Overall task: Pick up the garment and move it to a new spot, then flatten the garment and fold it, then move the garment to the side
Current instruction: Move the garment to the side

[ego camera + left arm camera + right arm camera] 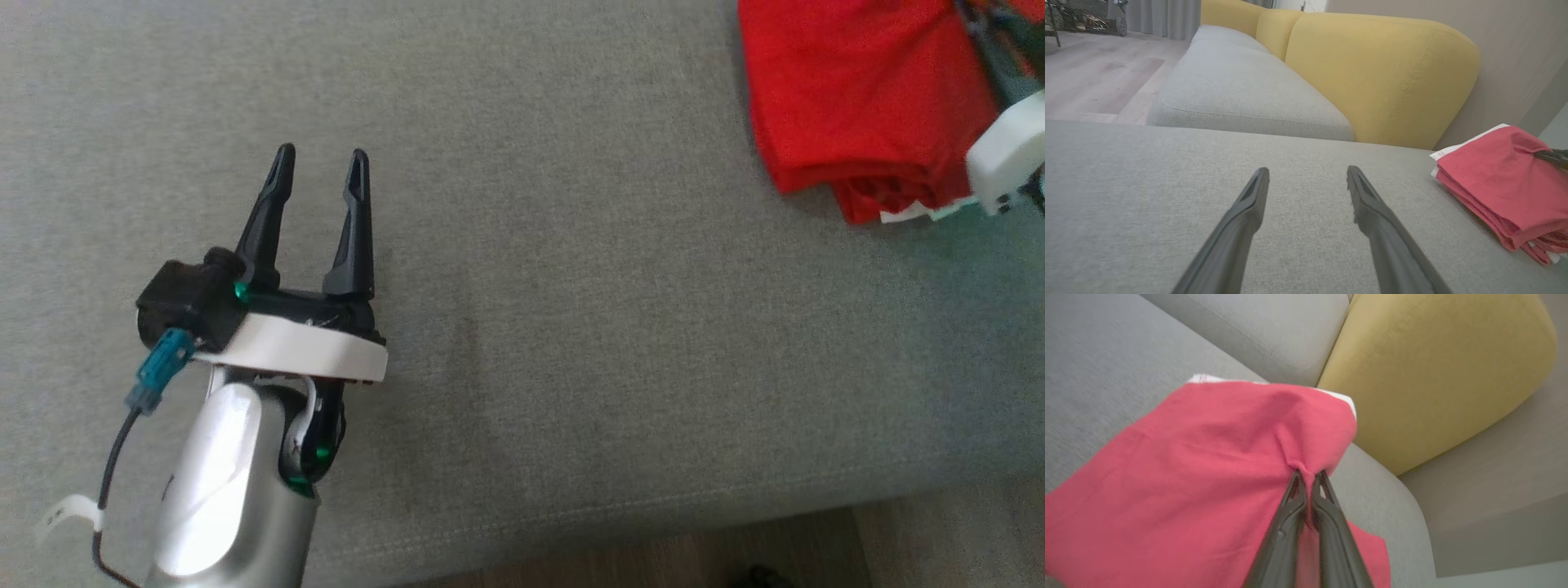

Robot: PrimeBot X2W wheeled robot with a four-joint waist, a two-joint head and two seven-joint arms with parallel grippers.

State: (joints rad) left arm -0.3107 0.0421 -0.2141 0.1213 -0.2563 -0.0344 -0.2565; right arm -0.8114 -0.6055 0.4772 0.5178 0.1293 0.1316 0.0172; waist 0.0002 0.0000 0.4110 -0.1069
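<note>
Grey sofa seat [571, 286] is filling the frame; at upper right I am clamping my right gripper [1308, 473] on a pinch of the folded red garment [857, 98], likely for sliding it aside; at lower left my left gripper [321, 155] is idling, fingers apart.

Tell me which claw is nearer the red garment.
Right. The right claw is shut on a pinched fold of the red garment. The left claw hangs open above the grey cushion, apart from the garment, off to its left.
</note>
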